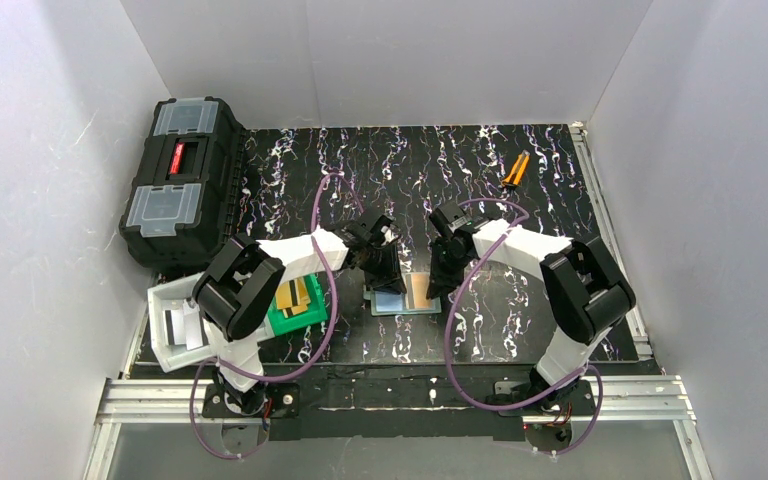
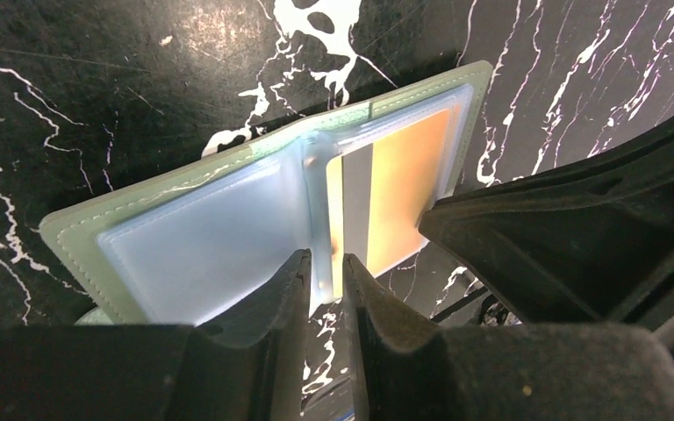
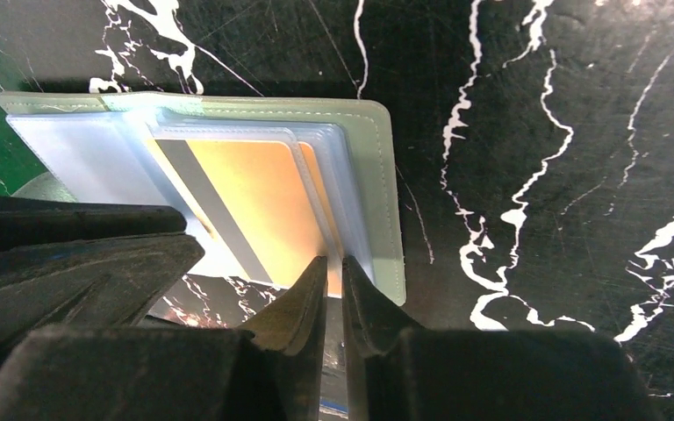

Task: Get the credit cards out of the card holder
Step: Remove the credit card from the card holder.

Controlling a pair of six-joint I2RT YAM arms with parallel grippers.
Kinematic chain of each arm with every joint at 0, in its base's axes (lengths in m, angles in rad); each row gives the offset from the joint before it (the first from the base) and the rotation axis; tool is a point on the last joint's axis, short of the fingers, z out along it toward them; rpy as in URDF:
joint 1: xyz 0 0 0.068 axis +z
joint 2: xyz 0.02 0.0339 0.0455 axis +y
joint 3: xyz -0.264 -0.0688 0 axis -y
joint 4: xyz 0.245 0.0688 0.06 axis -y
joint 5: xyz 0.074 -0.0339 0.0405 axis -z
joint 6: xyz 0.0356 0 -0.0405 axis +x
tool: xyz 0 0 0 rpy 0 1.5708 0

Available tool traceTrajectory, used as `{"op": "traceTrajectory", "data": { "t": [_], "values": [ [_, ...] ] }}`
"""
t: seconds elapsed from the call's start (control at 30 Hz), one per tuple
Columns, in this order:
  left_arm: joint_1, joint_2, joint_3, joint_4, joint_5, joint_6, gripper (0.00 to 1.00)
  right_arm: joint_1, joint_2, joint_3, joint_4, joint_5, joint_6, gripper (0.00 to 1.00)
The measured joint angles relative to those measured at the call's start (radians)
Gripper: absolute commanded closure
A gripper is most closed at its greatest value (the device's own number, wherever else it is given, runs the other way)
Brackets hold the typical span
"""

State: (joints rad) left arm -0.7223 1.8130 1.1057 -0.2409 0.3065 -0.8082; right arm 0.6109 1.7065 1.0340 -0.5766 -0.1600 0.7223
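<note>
A black, white-veined table (image 1: 560,200) fills the workspace, with a black toolbox (image 1: 182,180) at its far left corner. Near the left arm's base sit a white bin (image 1: 165,300) and a green bin (image 1: 285,322), each with cards in it. The card holder (image 2: 202,246) lies open and flat at the table's centre, between the two arms. The left gripper (image 2: 325,263) is slightly open at the near edge of its blue centre fold. An orange credit card (image 3: 254,193) with a grey stripe sits in the holder's right pocket, and the right gripper (image 3: 333,267) pinches its near edge. A small orange utility knife lies far right.
</note>
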Motion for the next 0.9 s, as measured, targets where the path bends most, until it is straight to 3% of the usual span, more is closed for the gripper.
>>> {"op": "traceTrajectory", "data": {
  "t": [0.7,0.77,0.9],
  "values": [
    [0.035,0.010,-0.132,0.230,0.118,-0.082,0.80,0.056,0.068,0.076,-0.055,0.009,-0.013,0.82],
    [0.043,0.008,-0.144,0.247,0.131,-0.087,0.87,0.057,0.069,0.076,-0.055,0.009,-0.013,0.83],
    [0.054,0.006,-0.157,0.261,0.143,-0.090,0.88,0.057,0.077,0.079,-0.058,0.003,-0.012,0.83]
  ]
}}
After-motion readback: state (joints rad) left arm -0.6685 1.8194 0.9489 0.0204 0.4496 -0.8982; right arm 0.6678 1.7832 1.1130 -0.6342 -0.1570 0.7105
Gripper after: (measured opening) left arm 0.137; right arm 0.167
